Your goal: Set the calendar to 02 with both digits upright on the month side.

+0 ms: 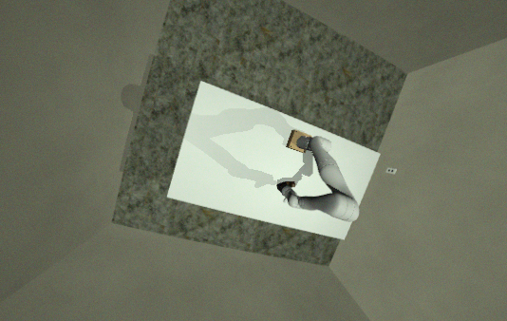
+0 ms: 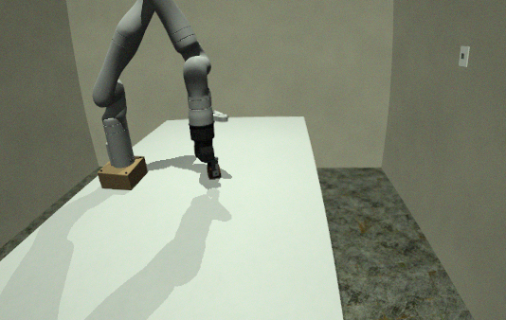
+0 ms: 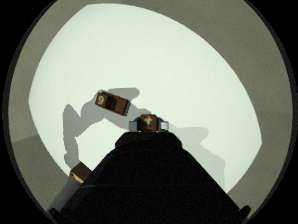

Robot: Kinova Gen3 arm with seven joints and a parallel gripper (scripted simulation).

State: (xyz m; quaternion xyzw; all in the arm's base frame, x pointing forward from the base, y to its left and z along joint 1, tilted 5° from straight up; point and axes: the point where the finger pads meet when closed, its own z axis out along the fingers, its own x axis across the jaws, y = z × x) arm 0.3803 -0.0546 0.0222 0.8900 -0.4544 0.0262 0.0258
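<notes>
brown cube [image 3: 148, 123] gripped between fingers, pale mark showing

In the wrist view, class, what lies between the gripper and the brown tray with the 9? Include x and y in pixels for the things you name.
Between the gripper [image 1: 281, 184] [image 2: 214, 166] [image 3: 148, 122] and the tray [image 1: 289, 183] [image 3: 125, 107], the wrist view shows only shadow on the white table top [image 1: 234, 147] [image 2: 272, 213] [image 3: 165, 60].

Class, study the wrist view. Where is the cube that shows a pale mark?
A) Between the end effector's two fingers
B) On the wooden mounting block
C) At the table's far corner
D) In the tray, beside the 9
A: the marked cube sits between the two fingers of the end effector, apart from the tray.
</notes>
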